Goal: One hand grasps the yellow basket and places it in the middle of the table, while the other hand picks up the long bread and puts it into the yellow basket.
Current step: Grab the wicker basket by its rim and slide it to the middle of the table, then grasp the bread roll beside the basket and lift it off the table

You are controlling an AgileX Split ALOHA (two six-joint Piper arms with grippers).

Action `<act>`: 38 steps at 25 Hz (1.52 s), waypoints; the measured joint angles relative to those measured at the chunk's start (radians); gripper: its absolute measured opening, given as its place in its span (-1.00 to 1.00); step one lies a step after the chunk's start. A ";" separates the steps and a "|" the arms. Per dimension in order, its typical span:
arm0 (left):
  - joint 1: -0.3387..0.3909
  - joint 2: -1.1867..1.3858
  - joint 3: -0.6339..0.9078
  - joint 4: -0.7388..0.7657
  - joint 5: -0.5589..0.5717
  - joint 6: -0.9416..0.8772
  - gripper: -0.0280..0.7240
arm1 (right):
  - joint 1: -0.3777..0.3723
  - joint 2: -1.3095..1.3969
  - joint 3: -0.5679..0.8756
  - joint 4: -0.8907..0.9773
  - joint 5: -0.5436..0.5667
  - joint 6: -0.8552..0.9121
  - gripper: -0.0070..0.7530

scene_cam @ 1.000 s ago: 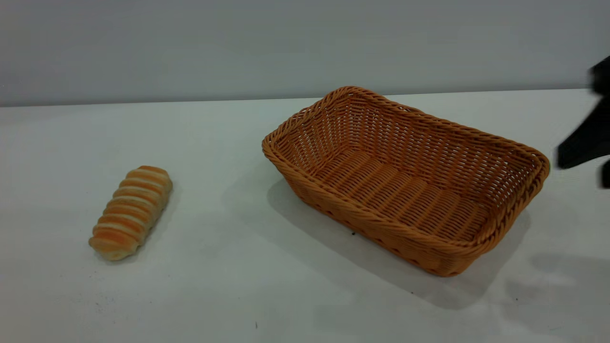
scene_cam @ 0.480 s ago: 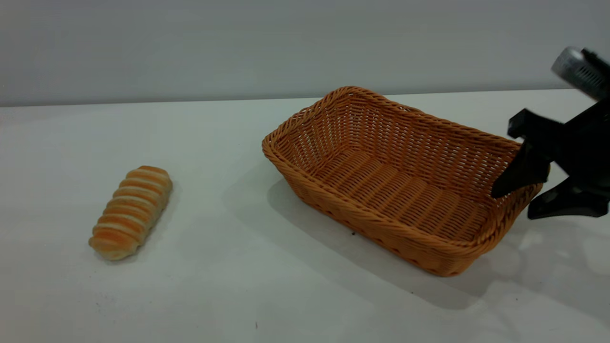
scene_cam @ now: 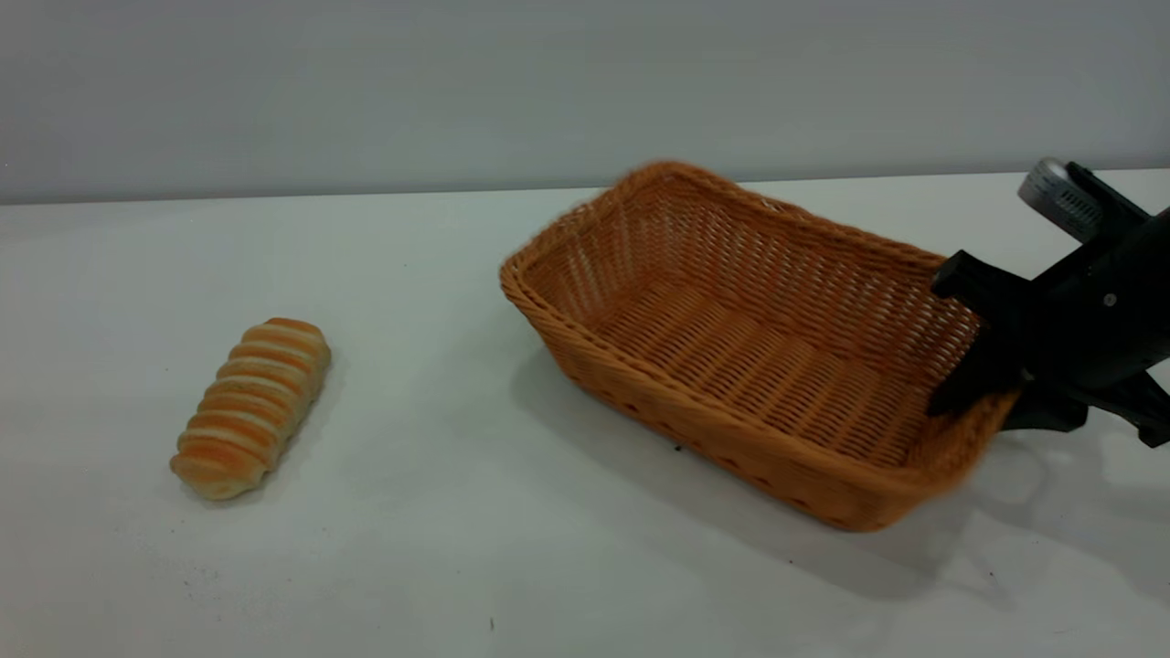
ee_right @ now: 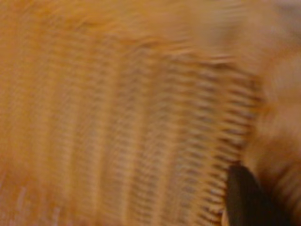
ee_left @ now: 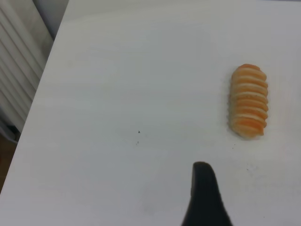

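The yellow basket (scene_cam: 749,352), a large orange-tan wicker one, sits right of the table's middle and looks blurred by motion. My right gripper (scene_cam: 992,397) is at its right end wall, one finger inside and one outside, closing low on the wall. The right wrist view is filled with the basket's weave (ee_right: 117,117), with one dark finger (ee_right: 244,197) against it. The long bread (scene_cam: 251,405), striped orange and cream, lies on the white table (scene_cam: 411,548) at the left. It also shows in the left wrist view (ee_left: 248,100). My left gripper (ee_left: 203,200) hovers above the table short of the bread and is out of the exterior view.
The table's side edge and a pale ribbed panel (ee_left: 19,84) beyond it show in the left wrist view. A grey wall (scene_cam: 366,91) runs behind the table's back edge. A few dark specks (scene_cam: 677,448) dot the tabletop.
My right gripper came in from the right edge, straddled the basket's right end wall and is closing on it. The basket has shifted slightly. The bread has not moved.
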 joint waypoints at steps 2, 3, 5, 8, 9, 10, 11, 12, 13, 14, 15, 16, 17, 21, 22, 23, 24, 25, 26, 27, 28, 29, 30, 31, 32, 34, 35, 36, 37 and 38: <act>0.000 0.000 0.000 0.000 0.000 0.000 0.57 | 0.001 0.000 -0.015 -0.029 0.016 -0.023 -0.73; 0.000 0.000 0.000 0.000 0.000 0.000 0.57 | 0.006 0.002 -0.026 -0.031 0.021 -0.023 -0.73; 0.000 0.000 0.000 0.000 0.000 0.000 0.57 | 0.028 0.007 -0.055 -0.050 0.017 -0.019 -0.73; 0.000 0.000 0.000 0.000 0.000 0.000 0.57 | 0.109 0.012 -0.123 -0.109 0.001 0.008 -0.73; 0.000 0.000 0.000 0.000 0.000 0.000 0.57 | 0.143 0.018 -0.148 -0.139 -0.001 0.030 -0.73; 0.000 0.000 0.000 0.000 0.000 0.000 0.57 | 0.176 0.025 -0.174 -0.174 0.002 0.059 -0.73; 0.000 0.000 0.000 0.000 0.001 0.000 0.57 | 0.202 0.035 -0.194 -0.212 0.007 0.088 -0.73; 0.000 0.000 0.000 0.000 0.003 0.000 0.57 | 0.230 0.049 -0.218 -0.247 0.016 0.126 -0.73; 0.000 0.000 0.000 0.000 0.003 0.000 0.57 | 0.251 0.066 -0.242 -0.294 0.031 0.166 -0.73; 0.000 0.000 0.000 0.000 0.003 0.000 0.57 | 0.265 0.082 -0.264 -0.343 0.049 0.199 -0.73; 0.000 0.000 0.000 0.000 0.003 0.000 0.57 | 0.277 0.099 -0.282 -0.382 0.062 0.239 -0.73; 0.000 0.000 0.000 0.000 0.004 0.000 0.57 | 0.283 0.111 -0.302 -0.425 0.077 0.280 -0.73; 0.000 0.000 0.000 0.000 0.004 0.000 0.57 | 0.287 0.118 -0.319 -0.464 0.089 0.316 -0.73; 0.000 0.000 0.000 0.000 0.004 0.000 0.57 | 0.290 0.126 -0.340 -0.537 0.098 0.410 -0.62; 0.000 0.000 0.000 0.000 0.004 0.000 0.57 | 0.290 0.126 -0.340 -0.541 0.100 0.418 -0.52; 0.000 0.000 0.000 0.000 0.005 0.000 0.57 | 0.291 0.123 -0.341 -0.544 0.103 0.423 -0.42; 0.000 0.000 0.000 0.000 0.005 0.000 0.57 | 0.291 0.119 -0.341 -0.553 0.106 0.425 -0.26; 0.000 0.000 0.000 0.000 0.006 0.000 0.57 | 0.291 0.115 -0.341 -0.557 0.115 0.426 -0.16; 0.000 0.000 0.000 0.000 0.007 0.000 0.57 | 0.291 0.107 -0.341 -0.563 0.122 0.426 -0.03; 0.000 0.000 0.000 0.000 0.009 0.000 0.57 | 0.287 0.095 -0.341 -0.572 0.137 0.427 0.07; 0.000 0.000 0.000 0.000 0.010 0.000 0.57 | 0.281 0.080 -0.341 -0.578 0.157 0.427 0.19; 0.000 0.000 0.000 0.000 0.011 0.000 0.57 | 0.270 0.064 -0.341 -0.584 0.179 0.427 0.26; 0.000 0.000 0.000 0.000 0.012 0.000 0.57 | 0.256 0.043 -0.341 -0.591 0.199 0.427 0.32; 0.000 0.000 0.000 0.000 0.012 0.000 0.57 | 0.239 0.018 -0.341 -0.602 0.226 0.427 0.36; 0.000 0.000 0.000 0.000 0.012 0.000 0.57 | 0.221 -0.004 -0.341 -0.612 0.252 0.428 0.39; 0.000 0.000 0.000 0.008 0.012 0.000 0.57 | 0.173 -0.057 -0.341 -0.637 0.299 0.429 0.41; 0.000 0.000 0.000 0.014 0.012 0.000 0.57 | 0.146 -0.080 -0.341 -0.655 0.324 0.432 0.41; 0.000 0.000 0.000 0.017 0.012 0.000 0.57 | 0.122 -0.097 -0.341 -0.673 0.348 0.435 0.41; 0.000 0.000 0.000 0.017 0.012 -0.004 0.57 | 0.092 -0.114 -0.341 -0.693 0.367 0.438 0.41; 0.000 0.000 0.000 0.014 0.011 -0.013 0.57 | 0.061 -0.126 -0.341 -0.720 0.390 0.438 0.42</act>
